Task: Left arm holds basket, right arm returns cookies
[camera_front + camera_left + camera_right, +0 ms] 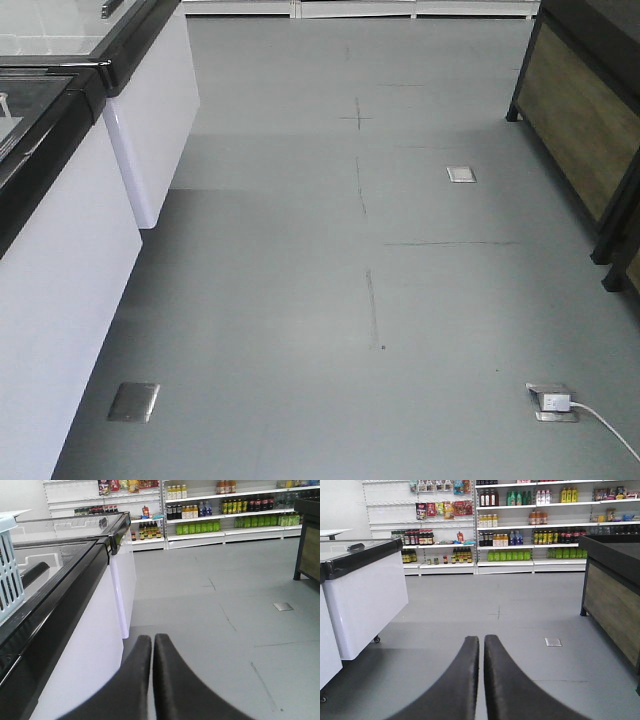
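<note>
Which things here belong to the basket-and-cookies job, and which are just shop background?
Job: basket; left gripper; right gripper, both shut and empty. Cookies not in view.
Background: freezer chests; drink shelves; wooden counter; floor sockets.

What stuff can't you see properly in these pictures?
Basket: left wrist view, cut off by the left edge, so what's inside is hidden.
Cookies: not in any view.
Bottles: right wrist view, labels too small to read.

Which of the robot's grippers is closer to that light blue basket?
Left. The left gripper has the basket up to its left, by the freezer; the right gripper has no basket in its view.
</note>
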Tool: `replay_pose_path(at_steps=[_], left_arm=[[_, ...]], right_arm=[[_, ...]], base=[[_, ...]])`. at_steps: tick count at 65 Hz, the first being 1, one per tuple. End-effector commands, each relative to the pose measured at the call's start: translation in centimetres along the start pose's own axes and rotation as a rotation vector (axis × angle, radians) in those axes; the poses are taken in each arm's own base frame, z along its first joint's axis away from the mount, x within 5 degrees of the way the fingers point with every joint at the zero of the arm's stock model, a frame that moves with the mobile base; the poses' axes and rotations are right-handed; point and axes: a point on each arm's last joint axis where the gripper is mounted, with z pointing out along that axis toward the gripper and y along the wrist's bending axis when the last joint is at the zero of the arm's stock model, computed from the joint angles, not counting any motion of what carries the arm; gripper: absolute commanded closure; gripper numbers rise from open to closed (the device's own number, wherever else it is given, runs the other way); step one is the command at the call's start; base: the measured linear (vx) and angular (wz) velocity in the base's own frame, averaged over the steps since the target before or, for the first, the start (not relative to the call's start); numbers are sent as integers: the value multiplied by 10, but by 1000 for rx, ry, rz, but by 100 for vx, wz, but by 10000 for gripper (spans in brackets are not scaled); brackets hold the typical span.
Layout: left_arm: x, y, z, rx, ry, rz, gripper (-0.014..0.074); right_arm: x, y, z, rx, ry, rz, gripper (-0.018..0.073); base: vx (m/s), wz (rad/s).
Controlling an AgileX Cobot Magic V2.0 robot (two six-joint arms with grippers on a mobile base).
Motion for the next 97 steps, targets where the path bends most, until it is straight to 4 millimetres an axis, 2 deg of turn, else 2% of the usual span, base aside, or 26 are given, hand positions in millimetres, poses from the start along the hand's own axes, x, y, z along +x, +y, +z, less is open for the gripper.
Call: replay_pose_path(at_steps=[1,16,30,37,48,56,65,78,97], left_arm=[[-19,1,-4,-6,-125,2,603],[-21,1,-5,-4,-135,-18,603],[-42,2,-10,12,-328,-155,603],[-60,3,-13,14,-336,-167,603],[-103,4,-9,13,-310,-167,603],[-130,6,5,8,-182,-168,603],[-146,6,22,0,10,-172,603],[-147,6,36,-2,111,-179,603],[-146,6,39,-2,120,-179,601]], right_arm=[[-2,0,0,-5,-71,-9,570],[-2,0,0,-5,-71,-9,570],[-2,0,0,-5,-71,-9,570],[-2,0,0,-5,-71,-9,570],[-2,0,0,-5,-71,-9,570],[-2,0,0,-5,-71,-9,570],[-2,0,0,-5,-71,-9,570],[-2,0,0,-5,-71,-9,570],[-2,0,0,-5,-71,-9,570]], base=[[0,0],[0,0],[0,0],[0,0],[0,0],[0,0],[0,0],[0,0],[0,0]])
